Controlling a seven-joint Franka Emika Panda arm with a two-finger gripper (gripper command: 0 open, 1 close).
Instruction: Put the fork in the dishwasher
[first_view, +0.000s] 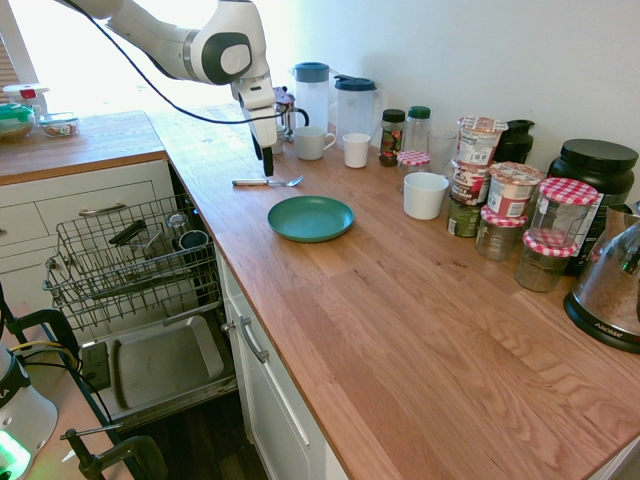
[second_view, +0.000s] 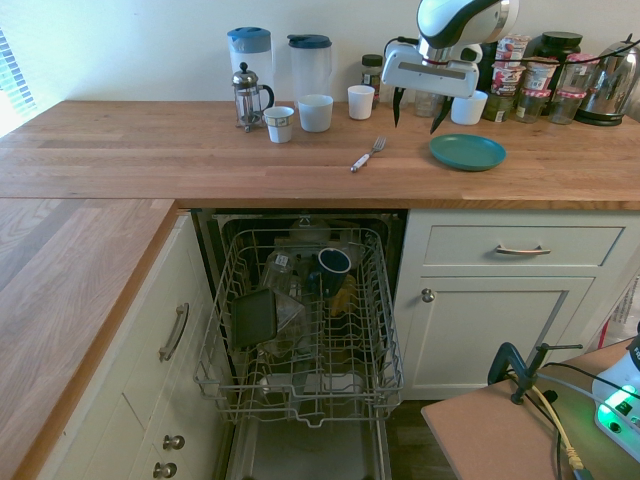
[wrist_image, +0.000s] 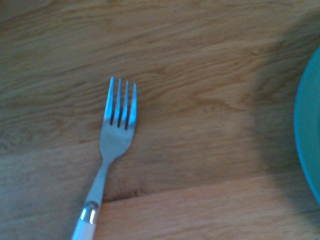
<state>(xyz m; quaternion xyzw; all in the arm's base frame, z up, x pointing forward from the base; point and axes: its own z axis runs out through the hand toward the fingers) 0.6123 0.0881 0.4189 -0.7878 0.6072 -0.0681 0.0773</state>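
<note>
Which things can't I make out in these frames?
- Fork handle's end: cut off by the wrist view's edge.
- Teal plate: mostly outside the wrist view.
- Lower part of the dishwasher: obscured by the upper rack's wires and shadow, second exterior view.
- Label print on the stacked cups: too small in the first exterior view.

Teal plate, red/wht chequered lids, blk tub, wht mugs, lt-brn wood-grain worktop
</note>
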